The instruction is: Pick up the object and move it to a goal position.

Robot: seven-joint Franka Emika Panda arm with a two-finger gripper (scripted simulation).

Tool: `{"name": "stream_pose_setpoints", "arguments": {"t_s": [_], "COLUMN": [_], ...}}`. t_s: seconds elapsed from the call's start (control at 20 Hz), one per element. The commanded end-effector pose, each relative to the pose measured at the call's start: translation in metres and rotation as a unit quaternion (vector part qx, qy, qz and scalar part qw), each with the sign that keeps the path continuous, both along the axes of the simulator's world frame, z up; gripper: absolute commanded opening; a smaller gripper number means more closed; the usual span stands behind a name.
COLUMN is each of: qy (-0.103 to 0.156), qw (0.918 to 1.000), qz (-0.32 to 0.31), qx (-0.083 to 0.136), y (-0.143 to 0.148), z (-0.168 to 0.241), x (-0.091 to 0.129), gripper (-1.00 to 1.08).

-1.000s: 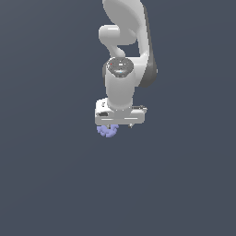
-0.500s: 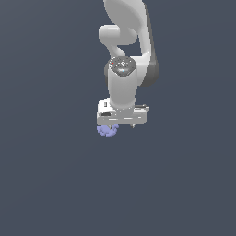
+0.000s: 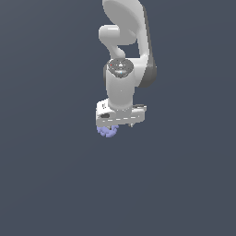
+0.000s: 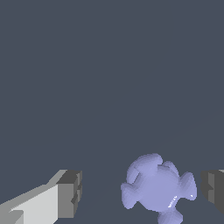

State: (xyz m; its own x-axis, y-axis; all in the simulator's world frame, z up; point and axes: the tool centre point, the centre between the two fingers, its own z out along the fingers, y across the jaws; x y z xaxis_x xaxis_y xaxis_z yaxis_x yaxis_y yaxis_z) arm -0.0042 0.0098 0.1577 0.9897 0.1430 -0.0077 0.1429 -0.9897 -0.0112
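The object [image 4: 156, 188] is a small lavender-blue lump with rounded knobs around its edge. In the wrist view it lies between my two fingers, nearer the one at the frame's edge [image 4: 214, 190] than the other [image 4: 70, 192], with a gap on each side. My gripper [image 4: 142, 192] is open around it. In the exterior view the object [image 3: 108, 131] peeks out under the white hand [image 3: 120, 116], toward the exterior view's left; the fingertips show below the hand there.
A plain dark grey-blue surface [image 3: 55, 184] fills both views. The white arm [image 3: 124, 55] rises above the hand in the exterior view.
The arm's wrist has shifted slightly, and the hand has settled a touch lower over the object. The object has not moved.
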Motion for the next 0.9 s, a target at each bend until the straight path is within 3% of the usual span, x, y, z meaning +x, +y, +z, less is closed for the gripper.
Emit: {"name": "stream_pose_setpoints", "arguments": {"t_s": [0.0, 0.4, 0.85], "qy": [0.000, -0.001, -0.002], "qw": [0.9998, 0.9947, 0.9774], "qz": [0.018, 0.102, 0.211], "qx": [-0.001, -0.003, -0.004], "y": [-0.003, -0.017, -0.034], "z": [-0.003, -0.019, -0.037], "x": [-0.002, -0.013, -0.027], "gripper": [1.00, 1.00, 1.00]}}
